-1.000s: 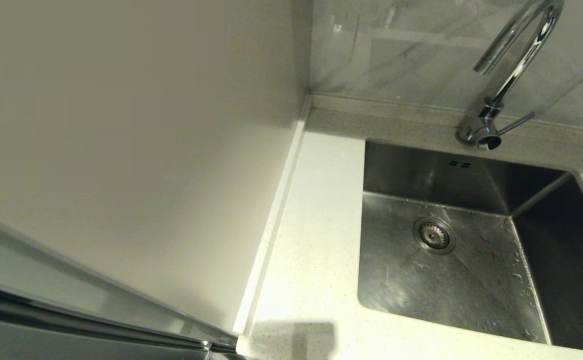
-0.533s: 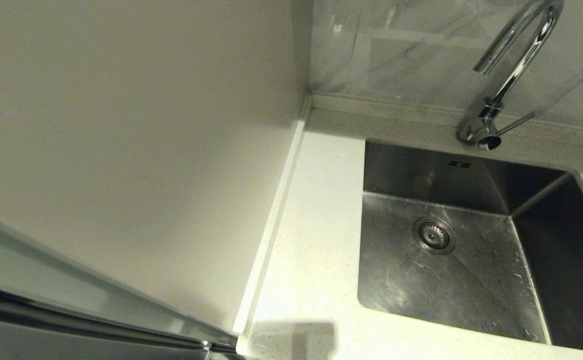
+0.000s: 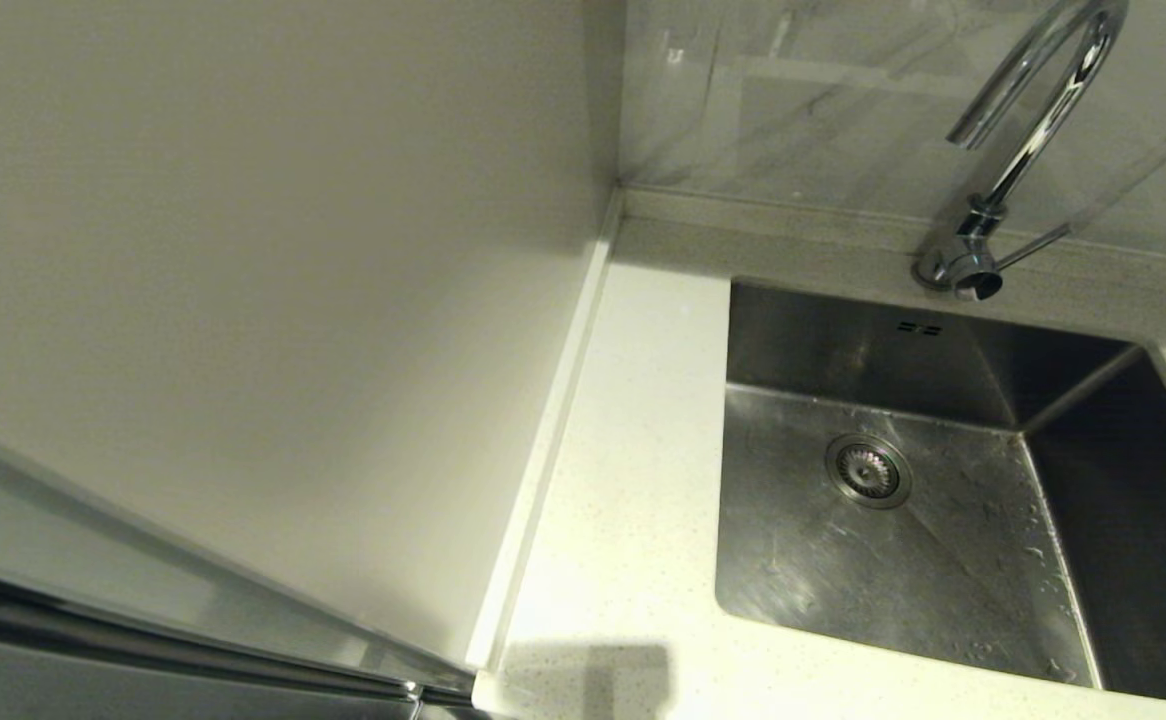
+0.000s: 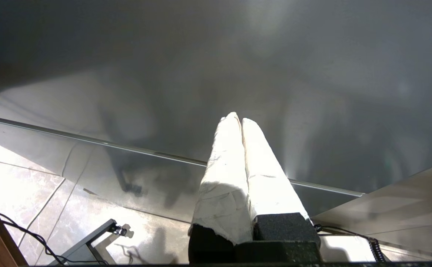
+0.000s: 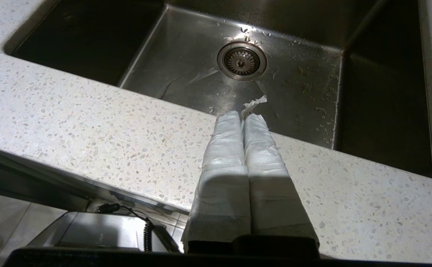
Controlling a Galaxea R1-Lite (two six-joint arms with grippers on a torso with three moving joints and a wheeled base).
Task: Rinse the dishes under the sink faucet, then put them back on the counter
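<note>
The steel sink (image 3: 953,585) lies at the right of the head view, wet with droplets, its round drain (image 3: 868,470) bare. The chrome faucet (image 3: 1028,130) rises behind it; no water runs. The dishes are out of view. Neither arm shows in the head view. My right gripper (image 5: 242,118), wrapped in white, is shut and empty, hovering over the speckled counter (image 5: 90,122) at the sink's (image 5: 186,63) front edge, pointing toward the drain (image 5: 242,61). My left gripper (image 4: 237,119) is shut and empty, low beside a grey cabinet front.
A plain cream wall panel (image 3: 243,300) fills the left of the head view, meeting the counter (image 3: 633,480) along a white strip. A marble backsplash (image 3: 793,100) stands behind the faucet. Below the counter I see tiled floor (image 4: 23,178) and cables.
</note>
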